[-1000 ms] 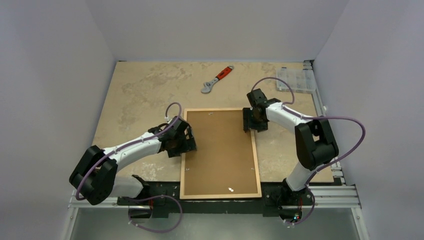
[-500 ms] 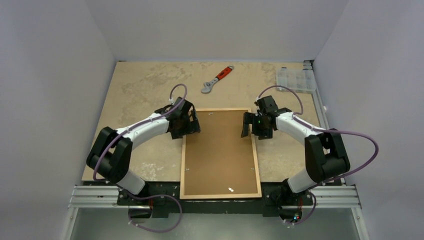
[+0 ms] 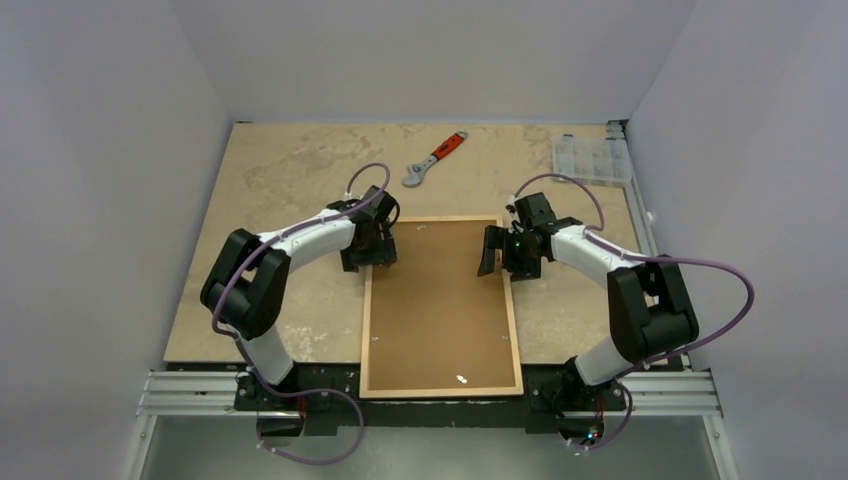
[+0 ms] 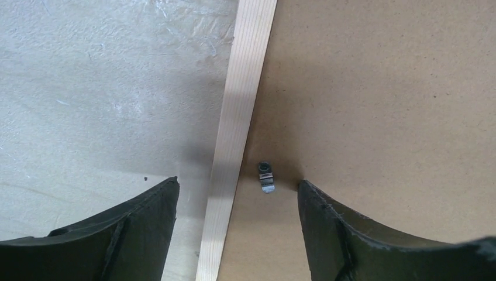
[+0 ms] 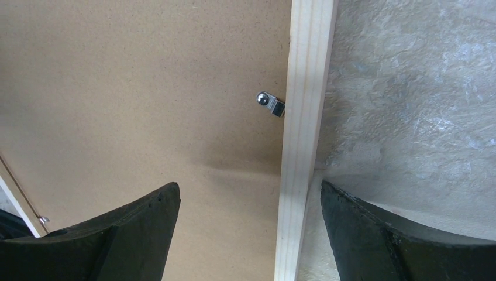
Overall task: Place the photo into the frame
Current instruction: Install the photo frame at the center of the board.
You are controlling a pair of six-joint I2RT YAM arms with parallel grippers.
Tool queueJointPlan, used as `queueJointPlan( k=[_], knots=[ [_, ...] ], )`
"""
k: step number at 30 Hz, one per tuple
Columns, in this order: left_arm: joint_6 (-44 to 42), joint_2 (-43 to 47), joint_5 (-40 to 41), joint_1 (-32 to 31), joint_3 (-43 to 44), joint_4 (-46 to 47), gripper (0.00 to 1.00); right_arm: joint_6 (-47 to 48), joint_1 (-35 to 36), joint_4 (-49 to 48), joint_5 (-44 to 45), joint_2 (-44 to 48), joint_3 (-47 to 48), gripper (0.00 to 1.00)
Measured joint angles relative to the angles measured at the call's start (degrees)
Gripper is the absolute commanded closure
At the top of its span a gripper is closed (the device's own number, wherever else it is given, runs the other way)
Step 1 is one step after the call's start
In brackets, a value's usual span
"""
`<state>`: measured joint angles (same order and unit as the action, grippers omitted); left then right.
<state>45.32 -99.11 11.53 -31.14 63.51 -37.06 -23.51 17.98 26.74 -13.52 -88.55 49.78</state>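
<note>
Both tools are hanging wide open and gripping nothing. The left tool is straddling the left rail of the frame toward its far end, and the right tool is straddling the right rail opposite.

The frame is lying face down at the near middle of the table, with the brown backing board sitting flush inside it. The photo is not showing in any view, so I cannot tell whether it is already lying under the board. Either the back is waiting to be opened or it is being fastened.

The rails are thin strips of pale, straight-grained wood. The board is looking matte and fibrous, like hardboard. A small metal turn clip is sitting just beside the left rail, and another is touching the right rail. The table surface is looking mottled and stone-like.
</note>
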Motion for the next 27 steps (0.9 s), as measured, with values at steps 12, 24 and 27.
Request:
queueJointPlan(
  k=[12, 24, 27],
  knots=[
    [-0.5, -1.4, 1.1, 0.3, 1.7, -0.7, 0.94, 0.0, 0.0, -0.8, -1.0, -0.2, 0.0, 0.12],
    [-3.0, -0.2, -0.6, 0.8, 0.7, 0.4, 0.71, 0.0, 0.0, -1.2, -1.2, 0.1, -0.4, 0.12],
    [-2.2, 2.4, -2.8, 1.5, -2.2, 2.3, 0.58, 0.0, 0.0, -1.6, -1.3, 0.6, -0.9, 0.12]
  ],
)
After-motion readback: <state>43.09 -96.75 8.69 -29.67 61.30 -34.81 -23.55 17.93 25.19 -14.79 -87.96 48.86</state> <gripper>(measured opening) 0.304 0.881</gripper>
